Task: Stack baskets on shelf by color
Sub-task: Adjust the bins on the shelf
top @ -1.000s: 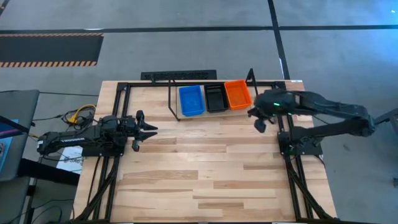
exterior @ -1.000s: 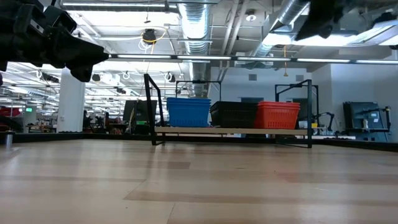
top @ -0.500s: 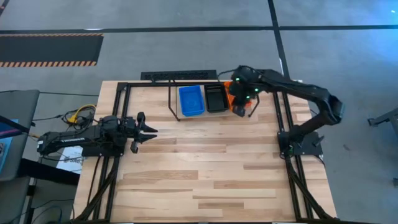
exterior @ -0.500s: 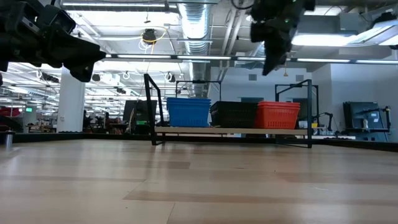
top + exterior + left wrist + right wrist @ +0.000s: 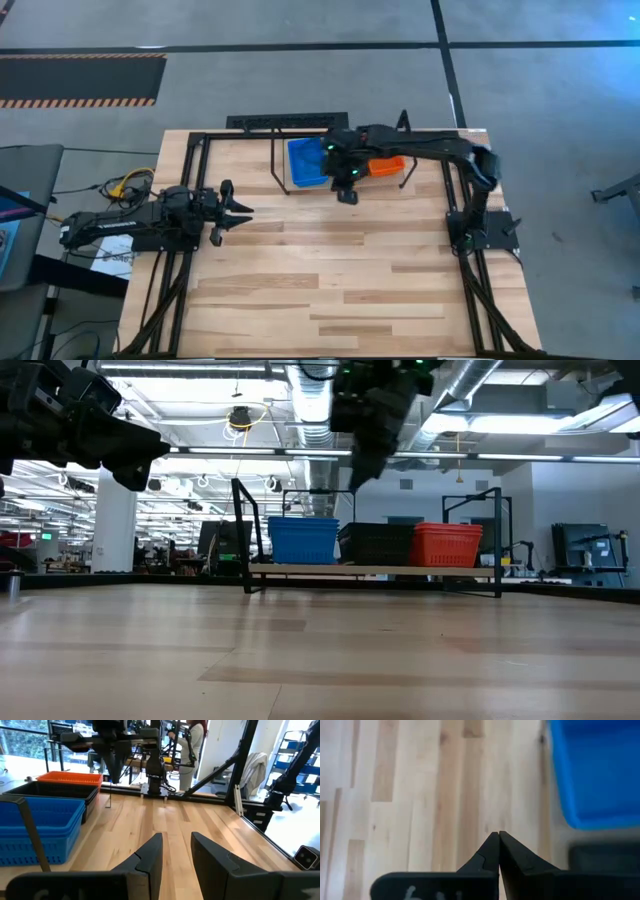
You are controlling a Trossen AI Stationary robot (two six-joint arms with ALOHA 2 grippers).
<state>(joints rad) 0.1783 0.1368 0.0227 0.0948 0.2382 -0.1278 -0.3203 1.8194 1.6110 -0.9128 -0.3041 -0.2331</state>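
The shelf (image 5: 370, 571) stands near the table's far edge. On it, side by side, rest nested blue baskets (image 5: 307, 162), black baskets (image 5: 377, 544) and red-orange baskets (image 5: 388, 167). My right gripper (image 5: 347, 195) is shut and empty. It hangs high above the shelf's near edge, about where blue meets black, and points slanting down. My right arm covers most of the black baskets in the high view. My left gripper (image 5: 243, 210) waits at the table's left, level and open by a narrow gap (image 5: 176, 851), holding nothing.
Black frame rails (image 5: 195, 150) run around the table's far and side edges. Bare plank tabletop (image 5: 340, 290) fills the middle and near half. Cables (image 5: 125, 185) lie off the left edge. A person (image 5: 192, 740) stands in the room beyond the table.
My right gripper has swept toward the table's left, from beyond the shelf's right end, over the red-orange baskets, to the blue-black boundary. It has sunk a little and tipped further downward, staying shut. The baskets have not moved.
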